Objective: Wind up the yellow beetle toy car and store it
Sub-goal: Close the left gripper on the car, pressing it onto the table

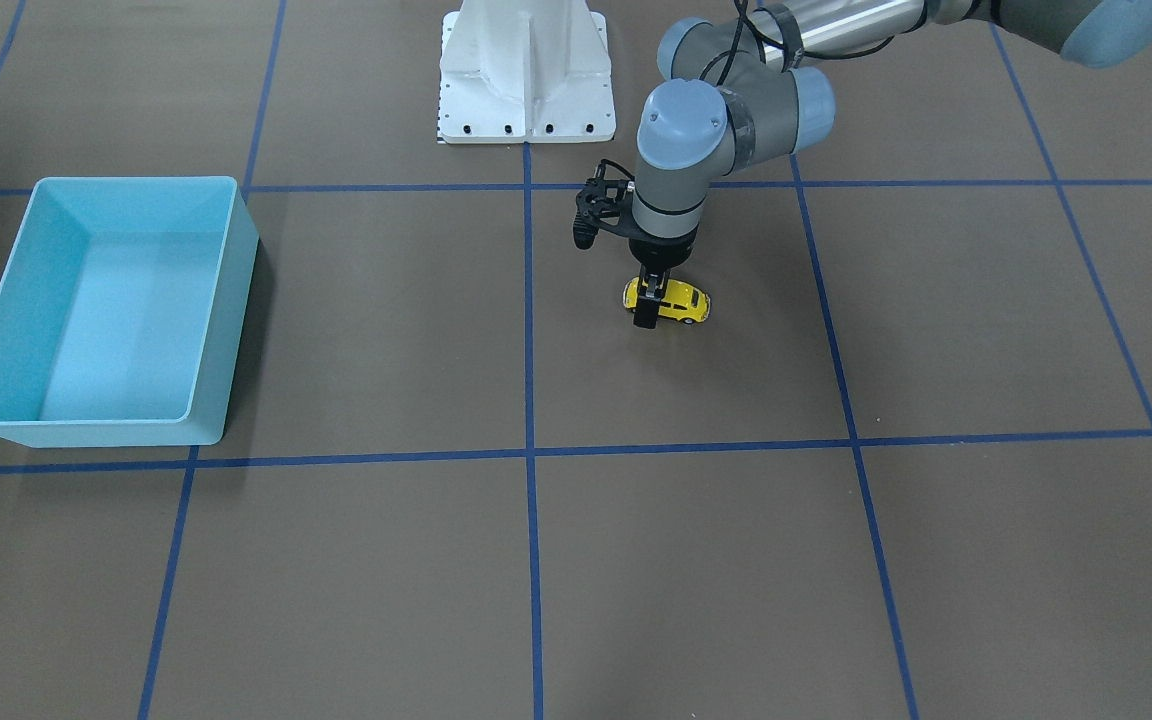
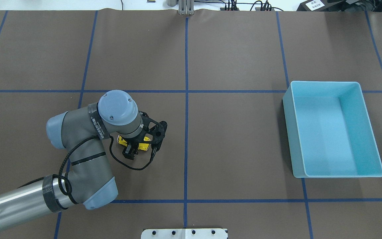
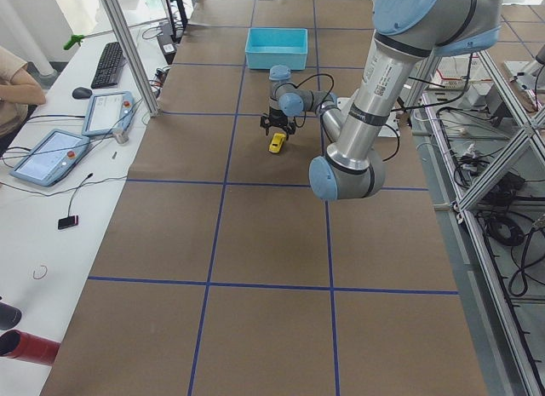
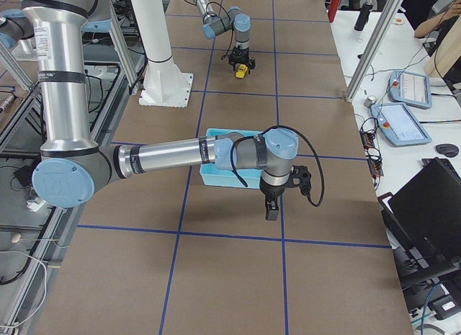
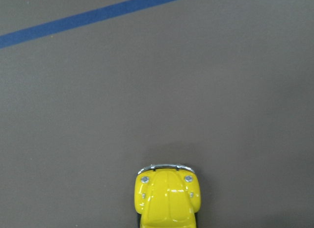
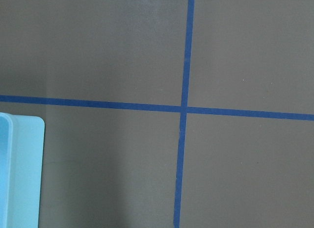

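We log the yellow beetle toy car [image 1: 684, 304] on its wheels on the desk [image 1: 836, 560]. It sits in the robot's left half, a short way off the centre tape line [image 1: 528, 340].

The left pincer [image 1: 652, 300] comes straight down over it, set wide with a finger on either flank. We judge it not yet clamped on the car's body with the wheels kept on the surface. The left wrist view shows only the bonnet poking out from under the camera. This low, wheels-down approach fits winding. We take it the car must be dragged along the desk to load its spring, so it wants pressing, not lifting.

The blue bin [image 2: 288, 132] stands open-topped on the robot's right side, well apart from the car. The right pincer [image 4: 271, 211] hangs outside the bin, near one corner. Only the side view catches it, so we cannot tell whether it is wide or narrow.

Room to move:
- **Around the car:** bare brown surface lies ahead of the bonnet and to both sides, so a drag has space.
- **Route to the bin:** it crosses the centre line, and the bin's rim must be cleared.
- **At the bin:** the right arm parked there may crowd the drop.
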